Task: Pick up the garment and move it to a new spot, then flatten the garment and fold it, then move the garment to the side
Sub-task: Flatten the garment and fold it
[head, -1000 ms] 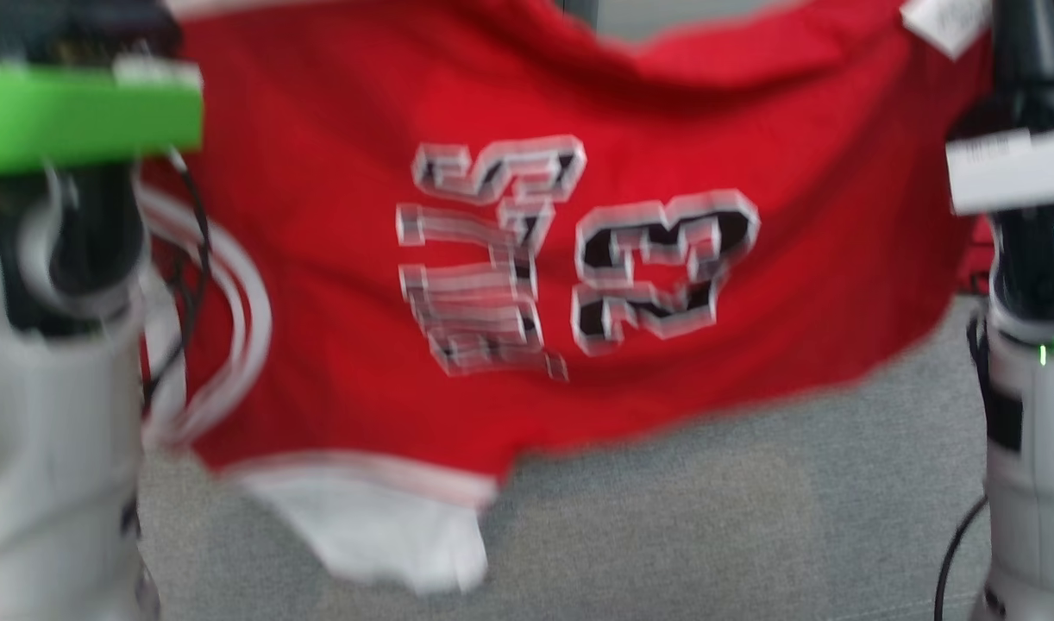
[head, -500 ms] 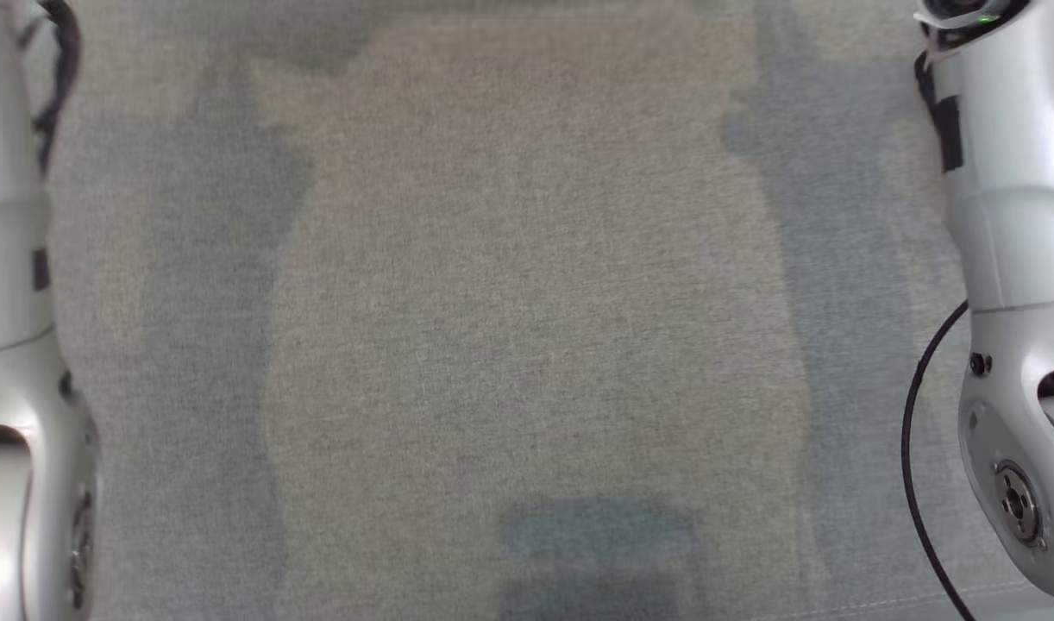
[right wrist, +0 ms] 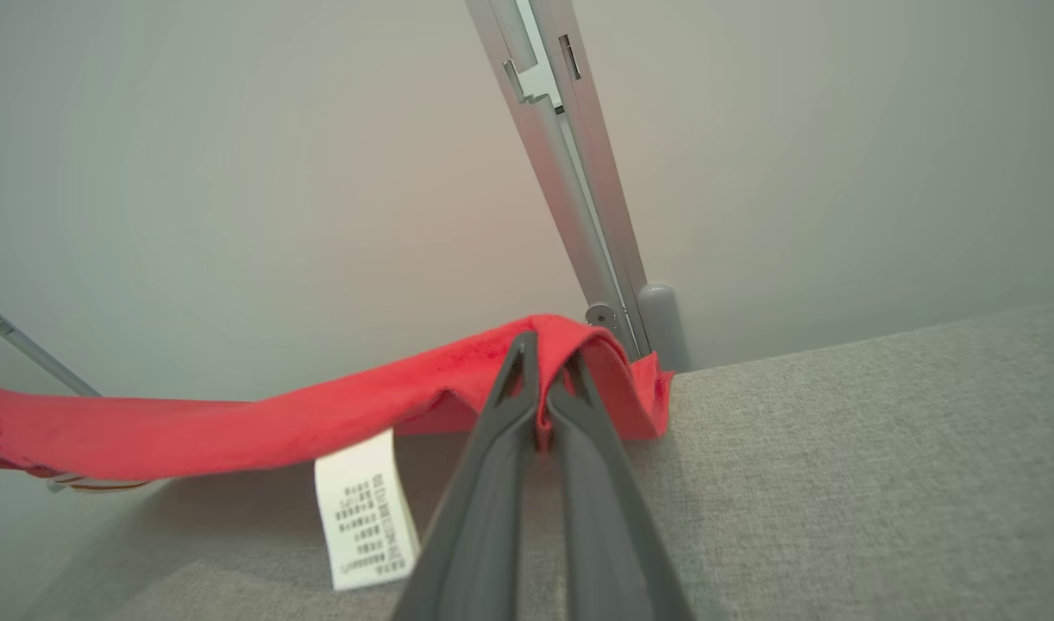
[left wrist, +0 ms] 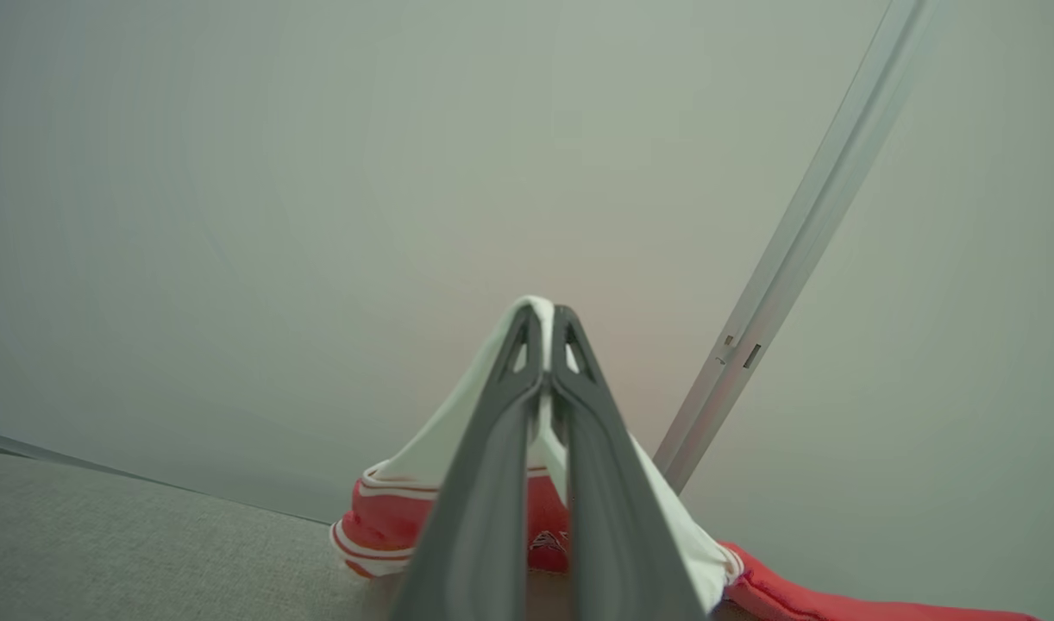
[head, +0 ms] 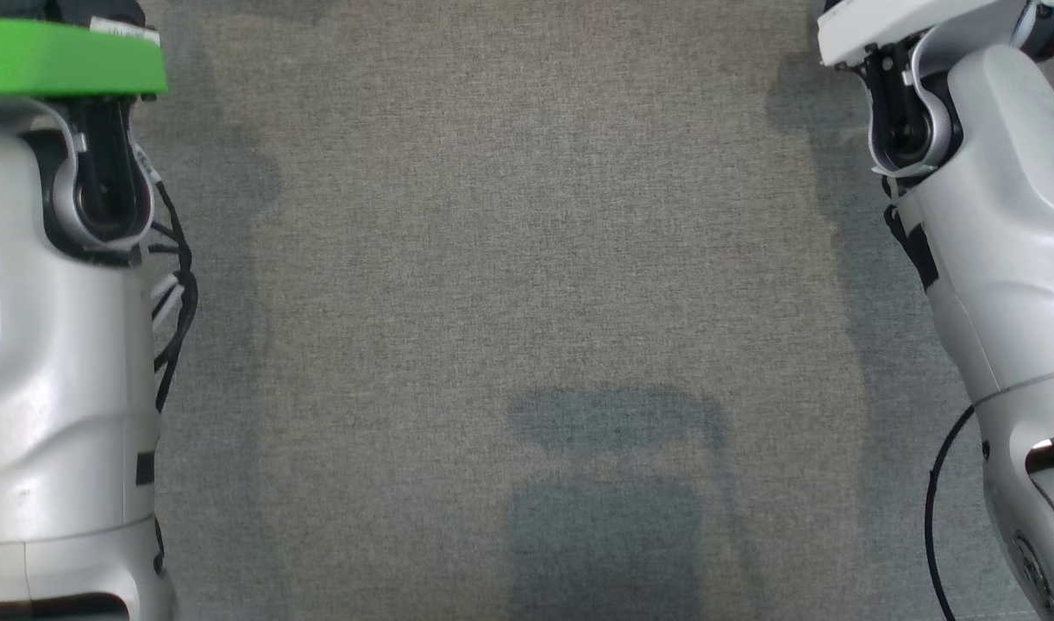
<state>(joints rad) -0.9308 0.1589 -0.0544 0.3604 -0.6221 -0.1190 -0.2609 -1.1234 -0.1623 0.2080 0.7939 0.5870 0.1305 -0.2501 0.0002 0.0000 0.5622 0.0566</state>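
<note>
The garment is a red jersey with white trim. In the left wrist view my left gripper (left wrist: 544,323) is shut on its white edge (left wrist: 458,414), and red cloth with white stripes (left wrist: 380,517) hangs below the fingers. In the right wrist view my right gripper (right wrist: 544,354) is shut on a red fold (right wrist: 579,336); the cloth (right wrist: 234,431) stretches off to the left with a white care label (right wrist: 363,509) hanging from it. In the head view my pale left forearm (head: 61,345) and right forearm (head: 993,241) stand at the two sides, the grippers beyond the top edge.
A grey fabric surface (head: 527,302) lies below, with shadows on it. A pale wall with a metal rail (right wrist: 570,172) stands behind. A green band (head: 61,56) sits on the left wrist. A black cable (head: 937,509) runs by the right arm.
The head view has shifted: one second ago the red jersey hung across it, now it lies beyond the top edge. Since half a second ago the wrists have come down into view.
</note>
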